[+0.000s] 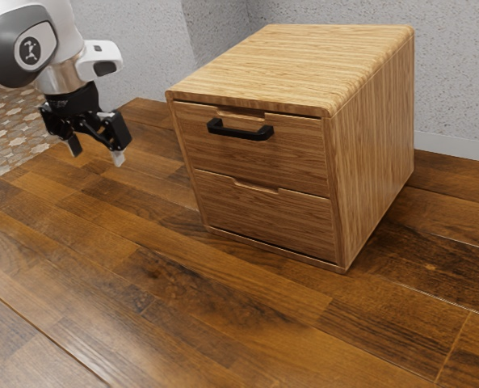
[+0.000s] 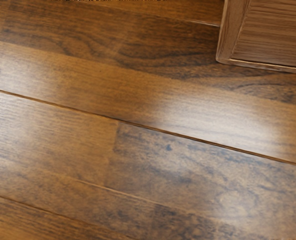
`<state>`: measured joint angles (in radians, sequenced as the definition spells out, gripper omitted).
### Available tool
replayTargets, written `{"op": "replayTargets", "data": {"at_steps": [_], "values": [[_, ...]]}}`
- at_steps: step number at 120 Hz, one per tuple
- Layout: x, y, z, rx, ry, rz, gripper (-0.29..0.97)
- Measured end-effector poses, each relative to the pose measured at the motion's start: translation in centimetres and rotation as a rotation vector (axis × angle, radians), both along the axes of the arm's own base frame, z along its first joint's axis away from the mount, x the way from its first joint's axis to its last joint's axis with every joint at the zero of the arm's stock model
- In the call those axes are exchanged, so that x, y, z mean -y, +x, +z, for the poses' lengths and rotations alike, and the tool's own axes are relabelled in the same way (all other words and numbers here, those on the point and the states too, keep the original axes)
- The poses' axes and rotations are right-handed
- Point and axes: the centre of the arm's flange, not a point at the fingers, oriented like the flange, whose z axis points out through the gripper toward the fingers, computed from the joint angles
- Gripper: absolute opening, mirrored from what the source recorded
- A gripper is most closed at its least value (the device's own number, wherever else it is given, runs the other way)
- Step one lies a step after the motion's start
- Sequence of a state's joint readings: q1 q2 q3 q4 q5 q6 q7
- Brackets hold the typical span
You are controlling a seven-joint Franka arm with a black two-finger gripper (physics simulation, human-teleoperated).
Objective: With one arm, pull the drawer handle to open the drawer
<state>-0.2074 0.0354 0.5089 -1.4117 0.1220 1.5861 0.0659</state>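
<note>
The approach is in hand: the black two-finger gripper (image 1: 95, 147) hangs spread and empty, well apart from the black bar handle (image 1: 240, 130) on the shut-looking top drawer (image 1: 255, 159) of the light wooden cabinet (image 1: 304, 65). Next it likely must cross toward the exterior view's right and bracket that bar. The exterior view gives gripper and handle; the wrist view gives dark plank floor (image 2: 138, 150) and the cabinet's bottom corner.

White-and-grey robot arm (image 1: 29, 44) comes in at the exterior view's upper left, well apart from the light wooden two-drawer cabinet (image 1: 360, 145), out in front of its drawer face. Wrist bent downward. The black two-finger gripper (image 1: 95, 150) hangs pointing down and slightly toward the cabinet, fingers (image 1: 119, 150) spread wide, nothing between them.
</note>
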Motion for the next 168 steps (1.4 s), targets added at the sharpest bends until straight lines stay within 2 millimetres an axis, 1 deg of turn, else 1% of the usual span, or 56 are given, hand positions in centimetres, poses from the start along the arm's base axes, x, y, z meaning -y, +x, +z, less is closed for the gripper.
{"op": "replayTargets", "data": {"at_steps": [7, 15, 23, 25, 30, 32, 35, 37, 40, 48, 55, 70, 77, 85, 89, 93, 95, 97, 101, 105, 107, 112, 120, 129, 135, 140, 147, 151, 155, 159, 161, 168], "values": [[1.2, 0.4, 0.0, -0.001, 0.002, -0.026, 0.68], [3.2, 1.0, 0.0, -0.001, 0.006, -0.063, 0.68], [5.4, 1.2, 1.4, 0.026, 0.009, -0.11, 0.68], [5.9, 1.2, 2.2, 0.041, 0.007, -0.121, 0.68], [7.3, -0.4, 9.0, 0.166, 0.052, -0.146, 0.68], [7.8, -1.0, 11.0, 0.201, 0.07, -0.156, 0.68], [8.7, -1.8, 13.0, 0.235, 0.09, -0.171, 0.68], [9.2, -2.1, 13.8, 0.248, 0.1, -0.181, 0.68], [10.1, -2.5, 14.6, 0.259, 0.11, -0.197, 0.68], [12.3, -2.6, 15.1, 0.259, 0.122, -0.242, 0.68], [14.3, -2.2, 14.5, 0.238, 0.12, -0.284, 0.68], [18.4, -1.3, 12.4, 0.184, 0.111, -0.37, 0.68], [20.0, -1.2, 11.9, 0.169, 0.108, -0.404, 0.68], [21.6, -1.2, 10.2, 0.113, 0.098, -0.44, 0.68], [22.3, -2.5, 10.3, 0.1, 0.078, -0.474, 0.68], [22.9, -5.3, 10.3, 0.088, 0.035, -0.532, 0.68], [22.5, -6.7, 9.9, 0.073, 0.011, -0.552, 0.68], [21.6, -8.2, 9.1, 0.054, -0.016, -0.565, 0.68], [19.9, -11.5, 8.3, 0.042, -0.074, -0.595, 0.68], [19.3, -14.3, 7.2, 0.026, -0.118, -0.637, 0.68], [19.6, -15.4, 7.0, 0.023, -0.129, -0.67, 0.68], [20.6, -17.2, 6.8, 0.026, -0.121, -0.766, 0.68], [21.8, -18.5, 6.6, 0.017, -0.09, -0.922, 0.68], [22.9, -18.8, 5.8, -0.001, -0.08, -1.063, 0.68], [23.4, -18.7, 3.8, -0.028, -0.086, -1.135, 0.68], [23.8, -19.1, 2.1, -0.042, -0.102, -1.198, 0.68], [25.2, -19.6, 0.5, -0.047, -0.111, -1.29, 0.68], [25.7, -19.5, -0.6, -0.051, -0.108, -1.326, 0.68], [26.0, -18.3, -2.2, -0.058, -0.104, -1.344, 0.68], [25.8, -16.5, -3.5, -0.061, -0.097, -1.341, 0.68], [25.5, -15.6, -3.9, -0.056, -0.09, -1.339, 0.68], [23.5, -12.6, -4.2, -0.023, -0.058, -1.306, 0.68]]}}
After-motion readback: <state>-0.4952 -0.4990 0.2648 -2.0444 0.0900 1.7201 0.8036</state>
